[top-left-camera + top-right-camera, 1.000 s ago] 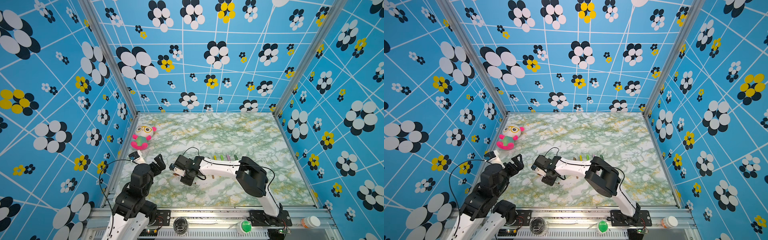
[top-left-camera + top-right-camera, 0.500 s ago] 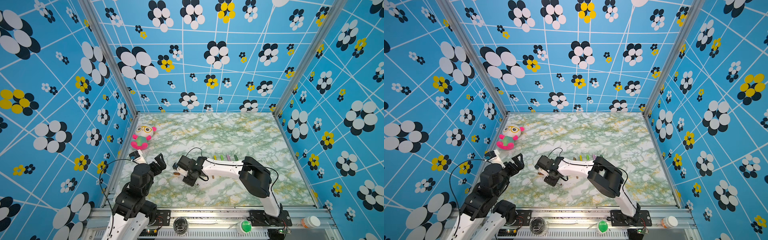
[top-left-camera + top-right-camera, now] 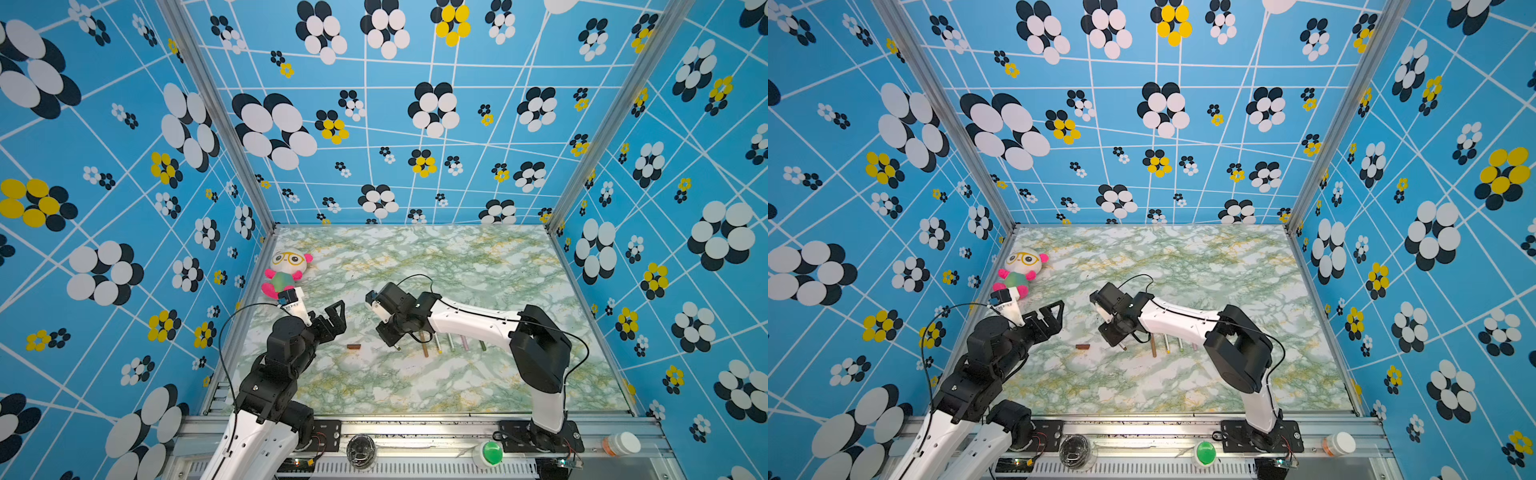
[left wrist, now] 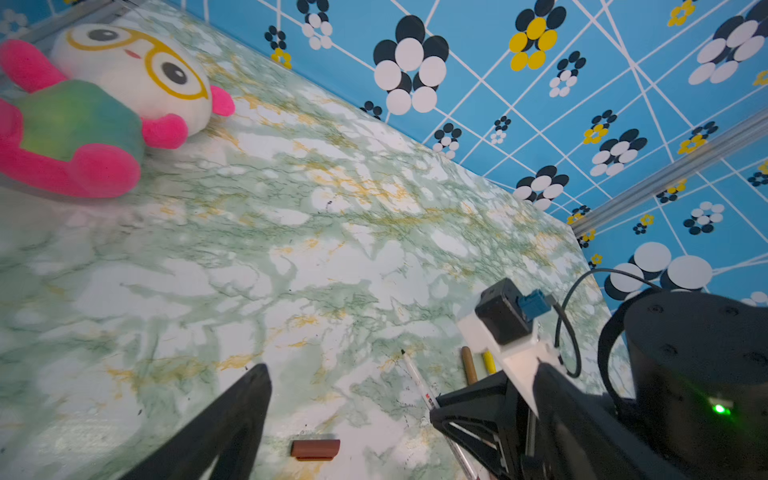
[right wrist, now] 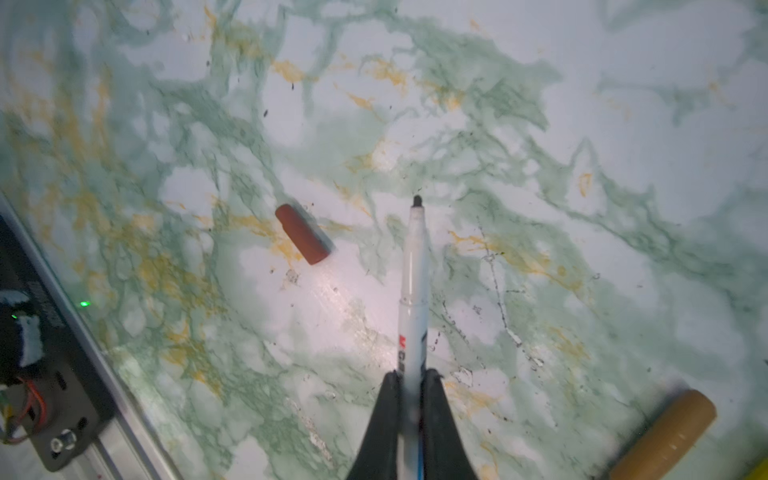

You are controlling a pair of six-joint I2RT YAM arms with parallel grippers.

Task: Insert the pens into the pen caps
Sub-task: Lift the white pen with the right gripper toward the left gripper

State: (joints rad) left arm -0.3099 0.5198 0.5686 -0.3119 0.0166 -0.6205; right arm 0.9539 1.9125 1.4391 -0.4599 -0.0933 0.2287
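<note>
The marbled table (image 3: pixel 415 386) spreads under both my arms, with a plush toy (image 3: pixel 286 272) at its left edge, beyond my left arm. My left gripper (image 3: pixel 340 318) hangs above the table, jaws spread wide with nothing between them. My right gripper (image 5: pixel 411 378) is clenched on a white pen (image 5: pixel 412 270). Its barrel lies crosswise through my fingers, the dark tip pointing away across the table. I cannot tell whether the tip touches the surface.

A row of pens (image 3: pixel 451 343) lies side by side next to that gripper, the tan pen (image 3: pixel 424 344) nearest to it. The brown cap (image 3: pixel 354 346) lies flat on the table between my two grippers in both top views. In the right wrist view it sits near the pen's tip but apart from it, off to one side and angled away from the barrel.

My right forearm (image 3: pixel 473 324) covers the far ends of the row, and the colours there are too small to read surely. The white pen's rear sticks out past the other side of my fingers. I cannot make out which end of the cap is open.

A second ago my right gripper stood further left, crowding the cap's spot. It has since drawn back a little toward the row, and the cap now lies in the clear. My left gripper has shifted a little too.
</note>
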